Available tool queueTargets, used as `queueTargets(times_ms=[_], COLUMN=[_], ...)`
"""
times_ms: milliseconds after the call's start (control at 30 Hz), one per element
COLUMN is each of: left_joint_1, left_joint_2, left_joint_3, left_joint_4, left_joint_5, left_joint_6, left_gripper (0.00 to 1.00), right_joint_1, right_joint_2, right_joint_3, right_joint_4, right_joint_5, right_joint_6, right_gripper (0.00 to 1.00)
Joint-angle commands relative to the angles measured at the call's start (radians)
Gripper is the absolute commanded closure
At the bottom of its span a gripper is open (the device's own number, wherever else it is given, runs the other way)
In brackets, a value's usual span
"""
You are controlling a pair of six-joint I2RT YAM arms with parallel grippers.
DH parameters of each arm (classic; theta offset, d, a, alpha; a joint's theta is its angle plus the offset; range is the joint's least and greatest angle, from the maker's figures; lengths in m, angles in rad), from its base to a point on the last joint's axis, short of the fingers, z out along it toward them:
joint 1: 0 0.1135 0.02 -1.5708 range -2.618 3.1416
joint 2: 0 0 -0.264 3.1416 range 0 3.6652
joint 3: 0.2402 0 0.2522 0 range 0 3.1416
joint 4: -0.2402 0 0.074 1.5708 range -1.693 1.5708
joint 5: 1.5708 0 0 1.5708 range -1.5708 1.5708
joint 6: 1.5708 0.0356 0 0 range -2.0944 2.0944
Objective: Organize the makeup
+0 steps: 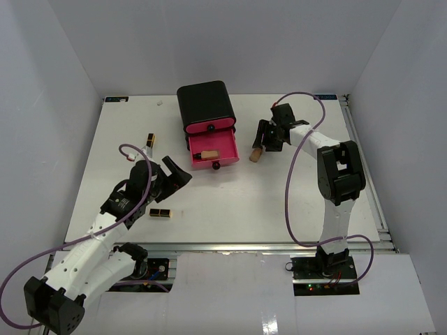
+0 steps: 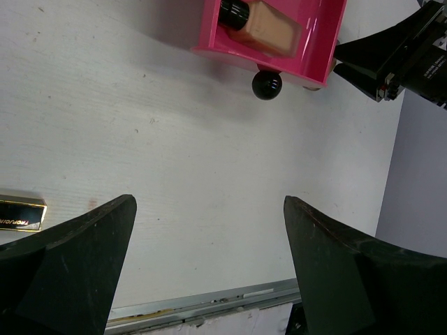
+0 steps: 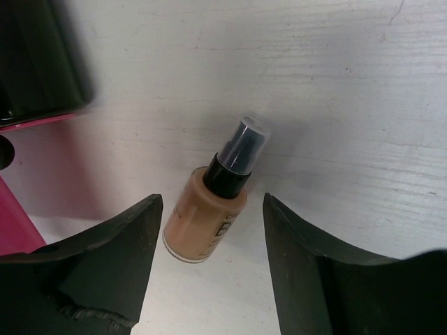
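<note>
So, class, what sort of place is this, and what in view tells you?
Probably a robotics lab test cell, not a home: plain white walls box in a white table, a left arm and right arm are bolted at its near edge, trailing purple cables.

The left pincer [image 2: 209, 202] hangs high, fingers spread wide; the right pincer [image 3: 213, 199], stretched far forward, gapes likewise.

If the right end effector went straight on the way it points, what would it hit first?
Most likely the tan bottle lying on the table just ahead; depth is hard to judge.
</note>
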Motion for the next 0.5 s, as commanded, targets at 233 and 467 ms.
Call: queueTargets(times_ms=[233,467], left_joint_1=[0.006,0.006], left_joint_2=[0.024,0.015], left_joint_3=[0.032,0.028], left_joint_4=[0.0,0.001], left_joint_5=[0.015,0.02], left_joint_6=[0.002,-0.002], left_gripper=[0.02,0.02], right_joint_1=[0.026,0.031], right_joint_2=[-0.005,0.007], right_joint_3=[-0.041,-0.05], right_joint_4=[0.001,0.0], right_joint_5=[0.0,0.014], right_joint_6=[0.013,0.003], right_gripper=[0.35,0.37])
